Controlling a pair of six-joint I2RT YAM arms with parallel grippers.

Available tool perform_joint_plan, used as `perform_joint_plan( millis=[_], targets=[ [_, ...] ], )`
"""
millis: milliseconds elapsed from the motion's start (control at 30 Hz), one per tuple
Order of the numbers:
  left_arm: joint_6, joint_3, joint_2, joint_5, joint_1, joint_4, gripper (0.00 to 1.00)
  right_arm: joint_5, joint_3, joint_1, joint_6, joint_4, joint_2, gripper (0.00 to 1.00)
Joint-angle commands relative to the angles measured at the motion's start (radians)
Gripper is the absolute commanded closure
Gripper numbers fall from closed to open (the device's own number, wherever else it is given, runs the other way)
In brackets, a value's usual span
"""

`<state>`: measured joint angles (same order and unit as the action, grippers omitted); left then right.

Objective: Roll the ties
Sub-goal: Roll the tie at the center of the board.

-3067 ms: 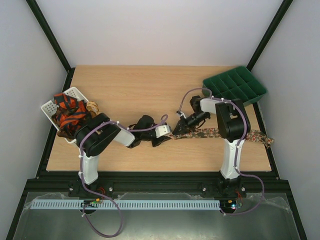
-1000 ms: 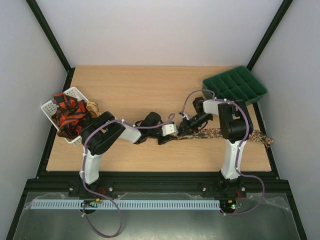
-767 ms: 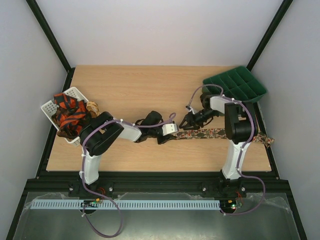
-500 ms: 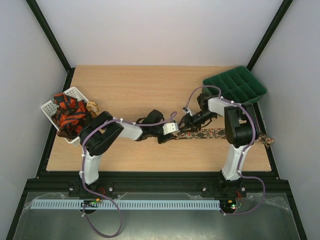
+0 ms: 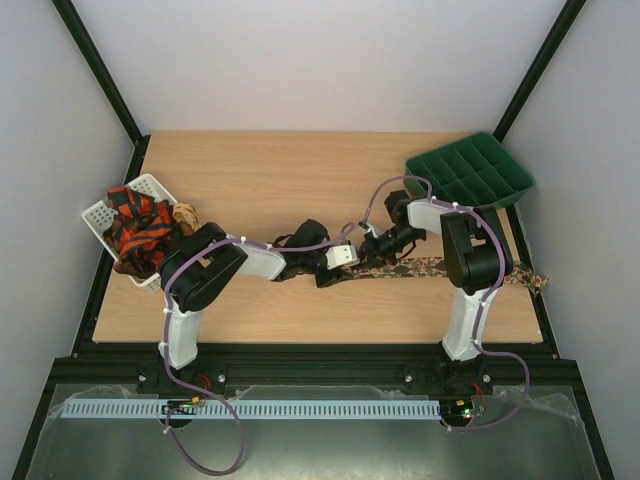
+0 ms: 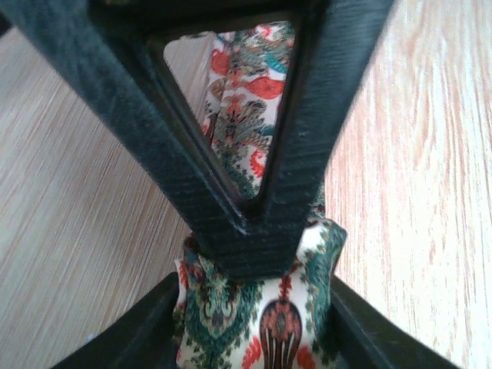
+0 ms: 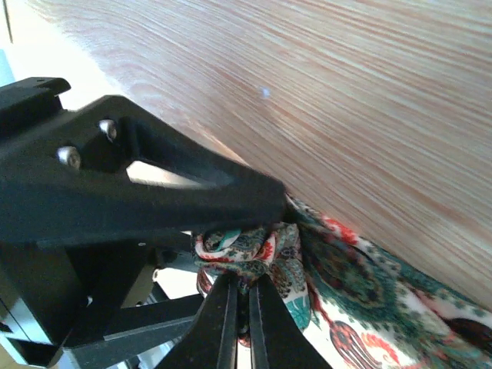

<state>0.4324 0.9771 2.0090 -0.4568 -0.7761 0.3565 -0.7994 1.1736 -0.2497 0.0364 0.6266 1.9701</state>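
The brown-olive floral tie [image 5: 440, 267] lies flat along the right part of the table, its left end rolled up. My left gripper [image 5: 350, 270] is shut on that roll; in the left wrist view the roll [image 6: 261, 307] sits between my two fingers [image 6: 131, 334]. My right gripper [image 5: 368, 250] meets it from the right and is shut on a fold of the roll [image 7: 246, 250], its fingertips [image 7: 227, 323] nearly touching. Its black finger frame [image 6: 307, 115] crosses the left wrist view. The red-orange and black ties [image 5: 140, 228] lie heaped in the basket.
A white plastic basket [image 5: 98, 215] stands at the left edge of the table. A green compartment tray [image 5: 470, 170] stands at the back right. The tie's wide end [image 5: 535, 283] hangs over the right edge of the table.
My right gripper lifted off to the back right, then came back onto the rolled end. My left gripper has shifted a little to the right along the tie, with the roll.
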Motion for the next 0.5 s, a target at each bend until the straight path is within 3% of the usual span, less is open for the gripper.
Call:
perform_joint_plan(
  millis=[0,267,367,467],
  targets=[
    [-0.023,-0.043,0.047,0.085,0.010,-0.156,0.49,0.090,-0.036,0.024,0.038,0.023,0.023,0.99],
    [-0.117,-0.064,-0.080,0.003,0.032,0.000,0.22,0.135,-0.053,0.070,0.089,0.005,0.058,0.99],
    [-0.155,-0.084,-0.150,0.008,0.052,0.035,0.01,0.151,-0.064,0.076,0.105,-0.007,0.061,0.99],
    [-0.207,-0.098,-0.241,0.025,0.089,0.043,0.01,0.148,-0.073,0.076,0.100,-0.034,0.065,0.99]
  ],
)
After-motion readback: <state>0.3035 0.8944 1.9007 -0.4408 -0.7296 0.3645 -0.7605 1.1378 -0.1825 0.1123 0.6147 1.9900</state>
